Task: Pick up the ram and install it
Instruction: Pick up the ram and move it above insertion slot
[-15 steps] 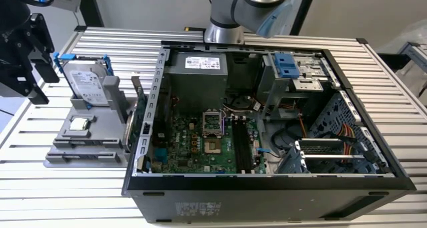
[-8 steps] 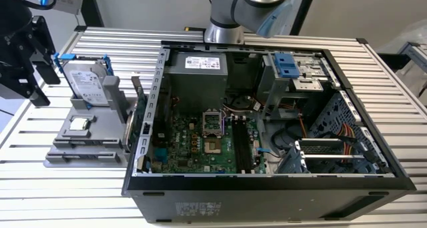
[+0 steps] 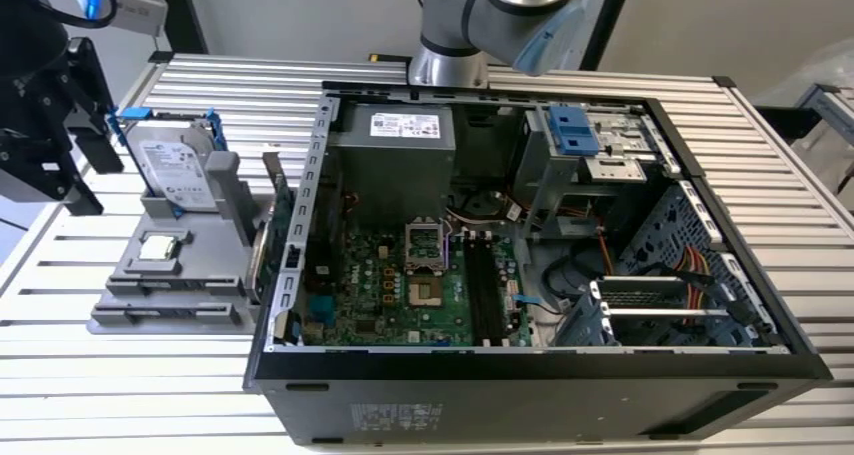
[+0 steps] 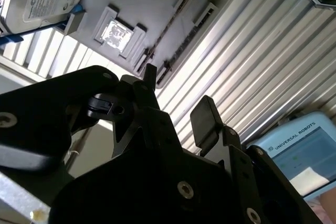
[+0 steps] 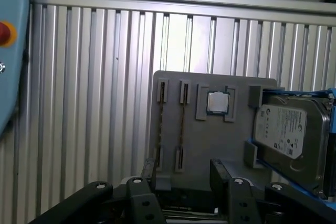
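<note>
Since the ram [image 5: 181, 127] is a thin, stiff, light board standing on edge in a slot of the grey holder [image 5: 210, 140], just beside the processor chip [image 5: 217, 102], it probably wants a gentle pinch across its flat faces near mid-length. It looks fragile but not easily bent sideways. The gripper [image 5: 184, 174] hangs clear of it, jaws apart and empty, above the ribbed counter [image 5: 94, 87].
</note>
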`<state>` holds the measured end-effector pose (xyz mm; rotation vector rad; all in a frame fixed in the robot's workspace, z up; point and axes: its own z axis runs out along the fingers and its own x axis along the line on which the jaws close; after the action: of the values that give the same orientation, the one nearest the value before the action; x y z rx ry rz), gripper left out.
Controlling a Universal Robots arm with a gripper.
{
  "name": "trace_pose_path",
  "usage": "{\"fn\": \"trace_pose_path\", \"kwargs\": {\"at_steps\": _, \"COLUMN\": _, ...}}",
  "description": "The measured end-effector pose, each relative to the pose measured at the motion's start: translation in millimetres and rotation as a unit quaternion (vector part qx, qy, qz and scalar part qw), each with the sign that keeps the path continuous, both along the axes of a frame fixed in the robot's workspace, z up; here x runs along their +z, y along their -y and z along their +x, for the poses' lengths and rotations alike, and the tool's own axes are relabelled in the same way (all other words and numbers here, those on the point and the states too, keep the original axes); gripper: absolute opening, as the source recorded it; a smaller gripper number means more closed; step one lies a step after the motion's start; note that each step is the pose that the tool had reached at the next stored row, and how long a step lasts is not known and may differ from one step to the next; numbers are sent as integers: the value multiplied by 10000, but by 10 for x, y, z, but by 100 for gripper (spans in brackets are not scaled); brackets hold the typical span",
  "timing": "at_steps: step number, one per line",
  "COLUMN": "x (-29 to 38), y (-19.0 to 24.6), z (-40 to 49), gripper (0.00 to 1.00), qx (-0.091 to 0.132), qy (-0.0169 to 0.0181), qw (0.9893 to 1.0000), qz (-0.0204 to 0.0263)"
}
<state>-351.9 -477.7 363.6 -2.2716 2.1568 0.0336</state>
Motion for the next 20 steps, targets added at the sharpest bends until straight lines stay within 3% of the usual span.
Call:
{"fn": "trace_pose_path", "kwargs": {"at_steps": 3, "x": -27, "y": 0, "z": 0, "gripper": 100, "qx": 0, "qy": 0, "qw": 10000, "qz": -4}}
{"fn": "trace_pose_path", "kwargs": {"at_steps": 9, "x": -72, "y": 0, "z": 0, "gripper": 100, "qx": 0, "qy": -1, "qw": 10000, "qz": -61}}
{"fn": "trace_pose_path", "kwargs": {"at_steps": 20, "x": -171, "y": -1, "z": 0, "gripper": 100, "qx": -53, "qy": -2, "qw": 10000, "qz": -71}}
